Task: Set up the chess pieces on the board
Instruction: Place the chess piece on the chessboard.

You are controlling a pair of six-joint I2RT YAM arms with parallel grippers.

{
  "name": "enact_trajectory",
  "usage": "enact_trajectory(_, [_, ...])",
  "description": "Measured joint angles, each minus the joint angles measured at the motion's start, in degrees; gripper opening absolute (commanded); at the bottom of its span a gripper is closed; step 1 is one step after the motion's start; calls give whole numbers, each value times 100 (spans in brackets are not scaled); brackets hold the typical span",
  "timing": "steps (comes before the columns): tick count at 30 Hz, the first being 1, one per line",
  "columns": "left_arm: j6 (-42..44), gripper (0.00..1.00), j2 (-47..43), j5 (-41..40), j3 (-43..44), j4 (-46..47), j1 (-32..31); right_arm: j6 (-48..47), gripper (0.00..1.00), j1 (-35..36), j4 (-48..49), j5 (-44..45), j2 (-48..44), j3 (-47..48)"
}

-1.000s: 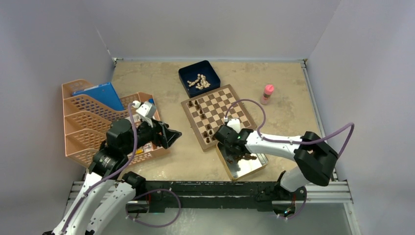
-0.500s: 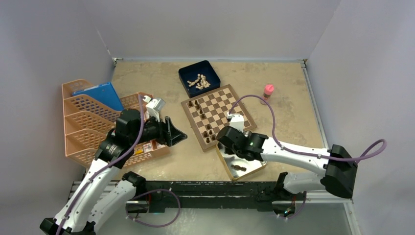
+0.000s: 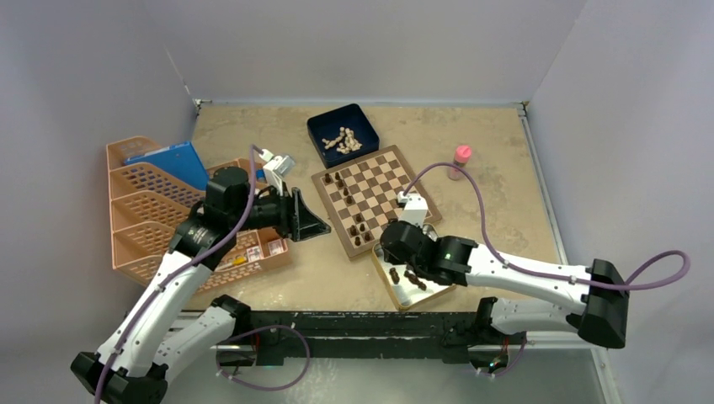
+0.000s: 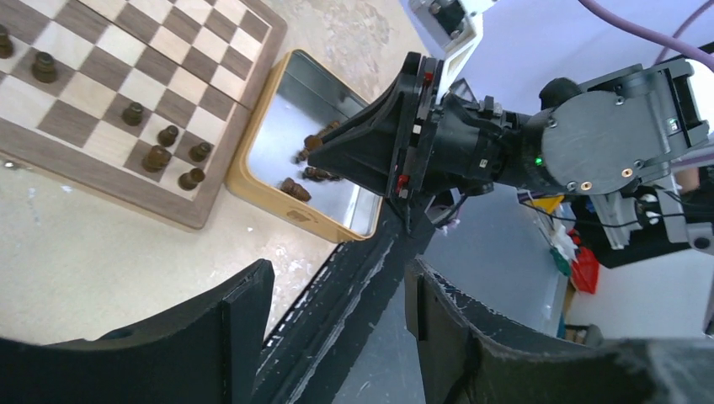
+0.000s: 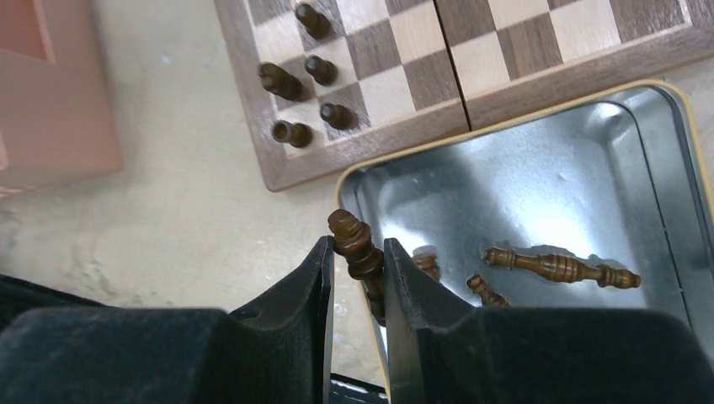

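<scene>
Gripping one dark chess piece (image 5: 347, 229) by its stem, the right claw (image 5: 357, 252) was clenched over a corner of the silver tin (image 5: 539, 160). I observed more chess pieces (image 5: 560, 267) lying flat inside that tin, and others standing along one edge of the board (image 5: 522, 38), which lay just beside the tin. I noted the left claw (image 4: 335, 282) released, fingers well apart, grasping nothing, above the desk (image 3: 253, 126) between the board and the orange tray (image 3: 151, 210).

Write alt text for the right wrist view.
The right gripper pinches a dark chess piece between its fingers, over a silver tin's rim with more pieces inside. A chessboard corner with five standing pieces lies beyond.
</scene>
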Motion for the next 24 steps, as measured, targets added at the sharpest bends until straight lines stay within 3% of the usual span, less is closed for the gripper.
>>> enact_trajectory(10, [-125, 54, 623, 595, 149, 111, 0, -979, 12, 39, 1510, 11, -861, -345])
enact_trajectory(24, [-83, 52, 1215, 640, 1003, -219, 0, -3261, 11, 87, 4546, -1314, -533, -560])
